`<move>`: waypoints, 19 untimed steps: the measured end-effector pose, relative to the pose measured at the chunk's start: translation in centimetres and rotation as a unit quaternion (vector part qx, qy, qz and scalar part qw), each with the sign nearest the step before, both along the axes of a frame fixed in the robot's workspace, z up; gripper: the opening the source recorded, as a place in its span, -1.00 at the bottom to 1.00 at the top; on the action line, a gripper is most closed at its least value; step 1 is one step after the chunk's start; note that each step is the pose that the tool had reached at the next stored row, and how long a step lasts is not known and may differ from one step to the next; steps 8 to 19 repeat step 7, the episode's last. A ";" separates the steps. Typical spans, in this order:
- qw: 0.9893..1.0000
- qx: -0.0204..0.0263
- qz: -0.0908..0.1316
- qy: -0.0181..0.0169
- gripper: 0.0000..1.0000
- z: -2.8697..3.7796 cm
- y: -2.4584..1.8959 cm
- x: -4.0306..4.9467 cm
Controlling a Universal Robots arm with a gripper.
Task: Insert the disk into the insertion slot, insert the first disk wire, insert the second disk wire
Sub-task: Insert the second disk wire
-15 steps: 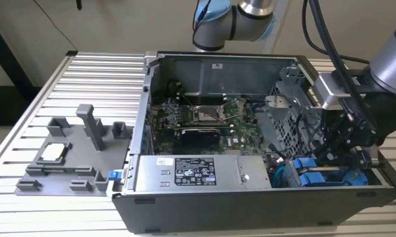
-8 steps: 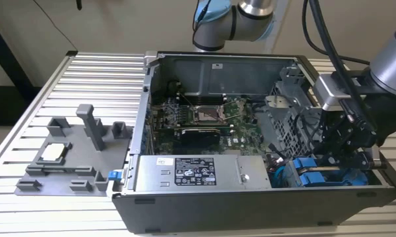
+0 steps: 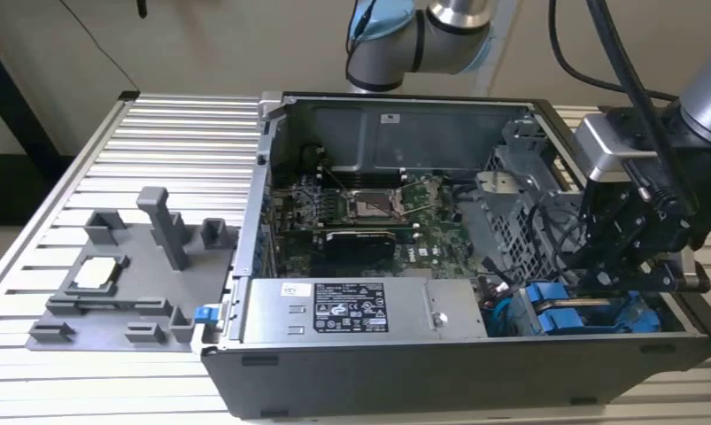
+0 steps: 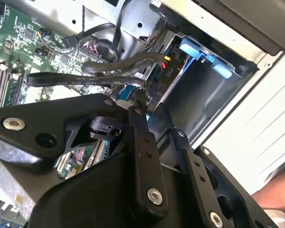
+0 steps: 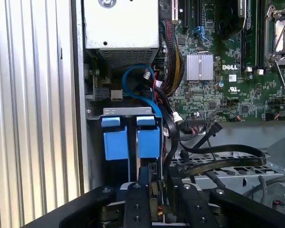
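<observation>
Two bright blue carrier ends (image 5: 132,137) stand side by side in the grey drive cage (image 5: 128,111), so the disk sits in the insertion slot; its metal body is hidden. In the exterior view the blue carriers (image 3: 559,310) show at the case's near right corner. My gripper (image 3: 609,283) hangs right over them. In both wrist views its fingers (image 5: 137,199) stand close together above a dark wire connector (image 5: 153,190) with red and yellow leads. The gripper (image 4: 154,118) tips sit beside a blue cable (image 4: 126,90) and a black plug (image 4: 162,72) at the bay's mouth.
The grey power-supply box (image 3: 355,310) lies along the case's near wall, beside the cage. The green motherboard (image 3: 367,212) fills the case's middle. Flat black cables (image 5: 218,159) cross near the gripper. A grey fixture plate (image 3: 131,274) sits on the slatted table at the exterior view's left.
</observation>
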State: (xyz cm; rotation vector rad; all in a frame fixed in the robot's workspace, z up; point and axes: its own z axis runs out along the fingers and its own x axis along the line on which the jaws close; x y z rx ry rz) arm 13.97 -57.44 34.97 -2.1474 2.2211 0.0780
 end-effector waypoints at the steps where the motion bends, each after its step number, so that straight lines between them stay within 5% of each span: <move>1: 1.000 0.000 0.000 0.000 -0.40 0.00 0.00 0.00; 19: 1.000 0.000 0.000 0.000 -0.40 0.02 0.00 0.00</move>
